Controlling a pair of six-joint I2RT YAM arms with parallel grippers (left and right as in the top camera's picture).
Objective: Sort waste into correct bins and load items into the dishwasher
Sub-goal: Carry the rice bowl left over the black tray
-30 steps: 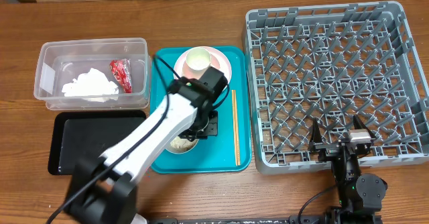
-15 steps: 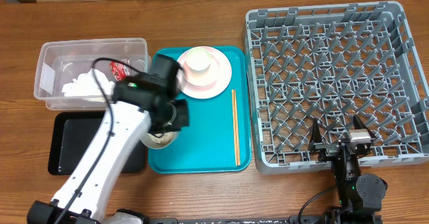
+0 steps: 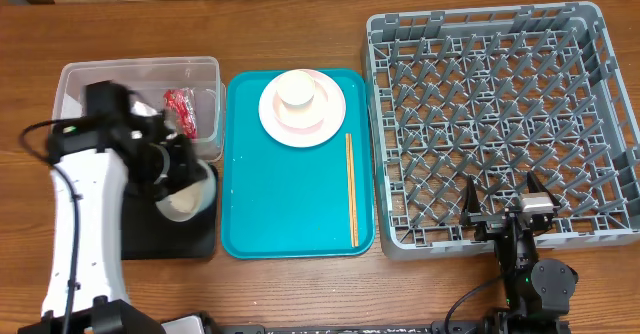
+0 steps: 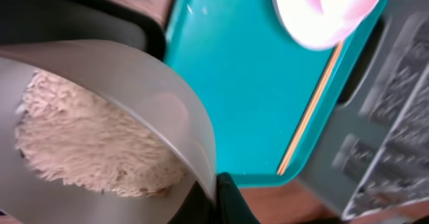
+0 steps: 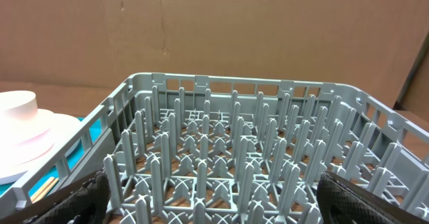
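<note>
Left gripper (image 3: 180, 174) has swung the rim-pinched rice bowl (image 3: 186, 200) over the lower-left black tray (image 3: 170, 242); right gripper (image 3: 500, 202) fingers stay spread.

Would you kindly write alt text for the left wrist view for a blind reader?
A pale bowl of white rice, gripped at its rim by the left gripper, fills the foreground; beyond lie a teal tray, pink plate and chopsticks.

My left hand (image 4: 216, 196) pinches the pale bowl (image 4: 144, 76) by its rim, rice (image 4: 94, 143) inside, above the black tray (image 3: 165, 242); the red wrapper (image 3: 181, 110) sits in the clear tub (image 3: 140, 68).
</note>
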